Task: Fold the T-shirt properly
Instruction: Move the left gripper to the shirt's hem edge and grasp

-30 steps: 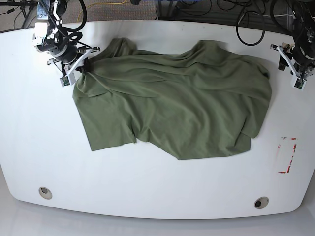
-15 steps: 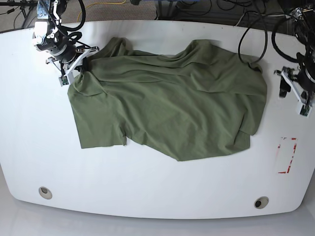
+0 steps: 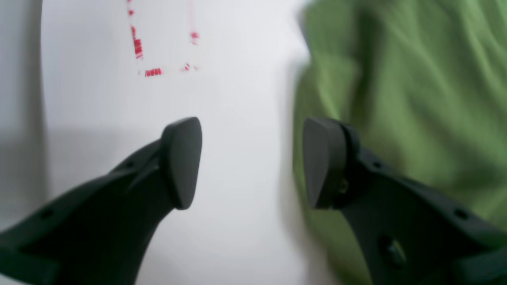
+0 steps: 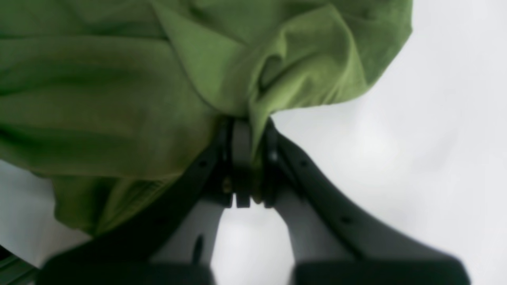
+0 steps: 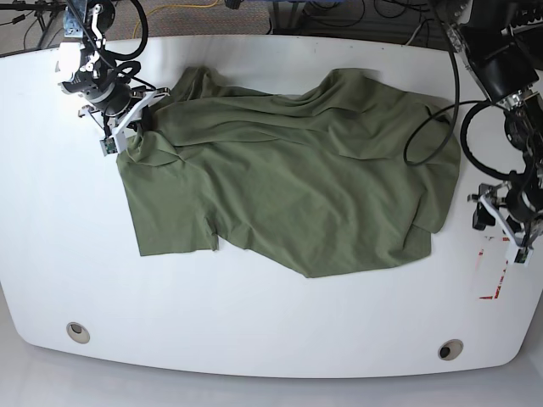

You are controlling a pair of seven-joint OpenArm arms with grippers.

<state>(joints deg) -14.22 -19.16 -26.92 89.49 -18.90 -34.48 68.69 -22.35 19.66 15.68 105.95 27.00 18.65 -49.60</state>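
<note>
The olive-green T-shirt (image 5: 297, 178) lies crumpled and spread across the middle of the white table (image 5: 271, 322). At the back left, my right gripper (image 5: 136, 123) is shut on a bunched edge of it; the right wrist view shows the T-shirt (image 4: 119, 91) pinched in the right gripper (image 4: 245, 134). My left gripper (image 5: 485, 216) hovers off the shirt's right edge. In the left wrist view the left gripper (image 3: 253, 162) is open with nothing between its fingers, one fingertip (image 3: 324, 162) over the edge of the T-shirt (image 3: 416, 99).
A red dashed marking (image 5: 496, 267) is on the table near the right edge, also in the left wrist view as red marks (image 3: 154, 71). Two round holes (image 5: 78, 331) (image 5: 450, 349) sit near the front edge. Cables (image 5: 433, 119) hang over the back right.
My left gripper has moved along the right side toward the table's front, away from the shirt's back right corner. The right gripper has barely moved its held edge.
</note>
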